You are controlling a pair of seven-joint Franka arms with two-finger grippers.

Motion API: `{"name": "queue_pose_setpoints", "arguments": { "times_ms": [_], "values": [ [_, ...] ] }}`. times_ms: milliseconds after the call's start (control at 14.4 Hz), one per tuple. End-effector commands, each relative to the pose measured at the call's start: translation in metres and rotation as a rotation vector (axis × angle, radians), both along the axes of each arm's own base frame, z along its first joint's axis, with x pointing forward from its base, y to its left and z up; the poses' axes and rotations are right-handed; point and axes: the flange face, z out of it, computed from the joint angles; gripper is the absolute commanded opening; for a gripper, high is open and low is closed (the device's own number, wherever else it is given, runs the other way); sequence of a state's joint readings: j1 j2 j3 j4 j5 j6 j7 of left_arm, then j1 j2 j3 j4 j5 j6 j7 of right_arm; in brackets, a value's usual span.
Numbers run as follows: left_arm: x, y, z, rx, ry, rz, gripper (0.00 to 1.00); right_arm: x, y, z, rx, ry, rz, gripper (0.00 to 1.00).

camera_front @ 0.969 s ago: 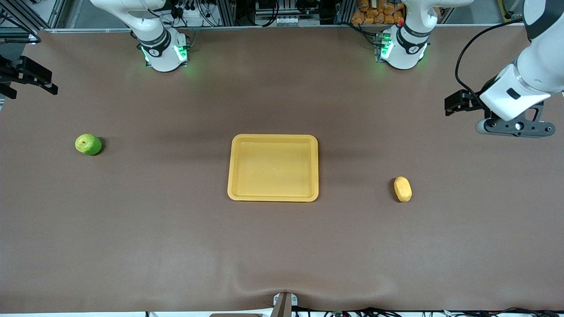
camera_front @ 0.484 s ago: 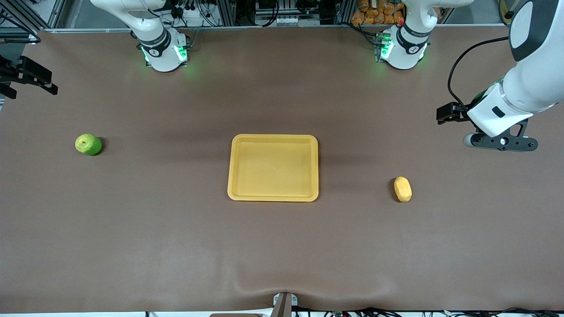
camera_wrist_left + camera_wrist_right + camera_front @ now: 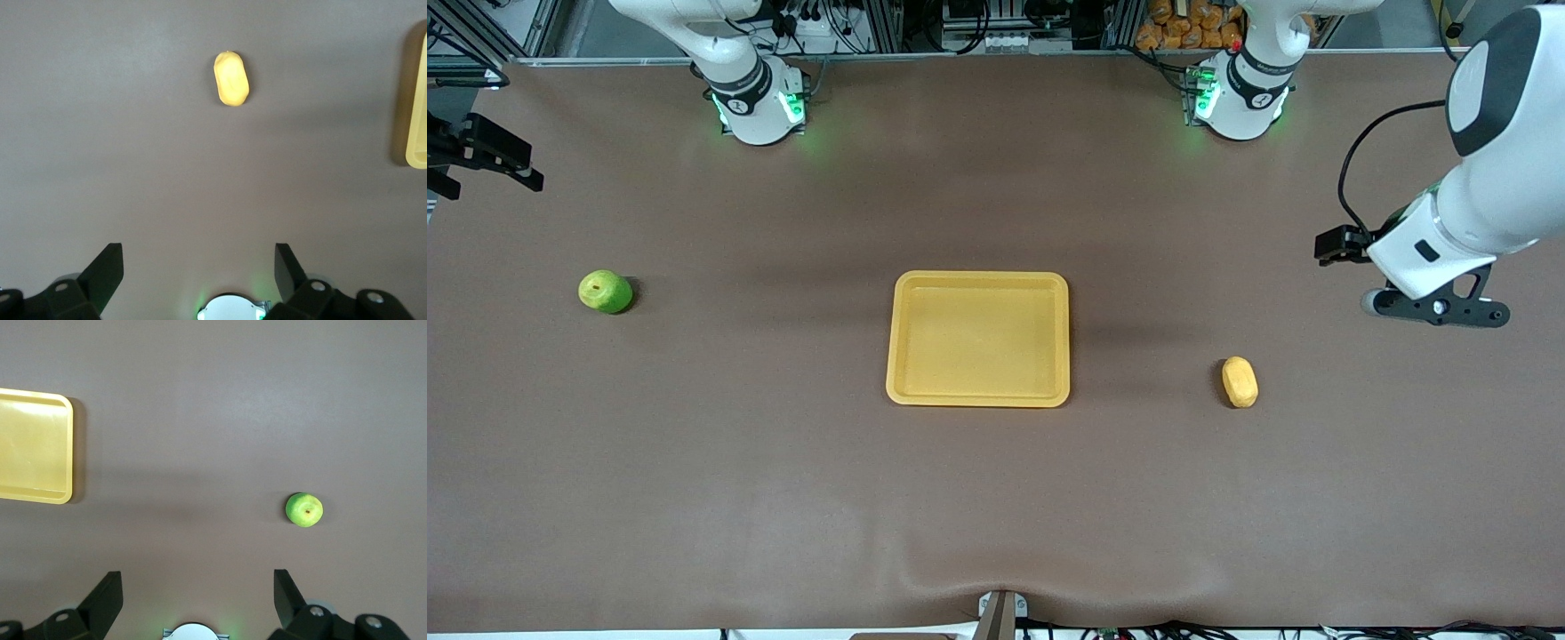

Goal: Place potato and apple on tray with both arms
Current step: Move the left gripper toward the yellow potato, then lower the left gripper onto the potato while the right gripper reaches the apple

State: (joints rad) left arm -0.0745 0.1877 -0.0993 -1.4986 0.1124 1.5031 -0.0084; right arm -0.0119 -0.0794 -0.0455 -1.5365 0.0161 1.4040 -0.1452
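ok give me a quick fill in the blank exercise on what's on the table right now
1. The tray holds ____ so far.
2. The potato lies toward the ____ arm's end of the table.
3. The fruit toward the right arm's end, the apple, is ____ in colour.
4. The left gripper hangs over bare table with its fingers ____.

Missing words: nothing; left; green; open

No text, label or number can be read anywhere (base markings too small).
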Motion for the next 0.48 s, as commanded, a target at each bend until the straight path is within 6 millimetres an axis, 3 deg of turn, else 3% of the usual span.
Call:
{"name": "queue_pose_setpoints", "arguments": {
  "times_ms": [0,69,415],
  "values": [
    [0.015,0.018,-0.014,-0.004,-0.027,0.005,1.00,-0.003,-0.002,0.006,-0.002,-0.008,-0.011,1.00],
    [0.017,0.027,-0.026,-0.013,-0.047,0.017,1.00,-0.002,-0.004,0.005,-0.004,-0.011,-0.013,1.00],
    [0.021,0.031,-0.068,-0.027,-0.111,0.010,1.00,0.008,-0.006,-0.005,-0.006,-0.001,-0.018,1.00]
  ]
}}
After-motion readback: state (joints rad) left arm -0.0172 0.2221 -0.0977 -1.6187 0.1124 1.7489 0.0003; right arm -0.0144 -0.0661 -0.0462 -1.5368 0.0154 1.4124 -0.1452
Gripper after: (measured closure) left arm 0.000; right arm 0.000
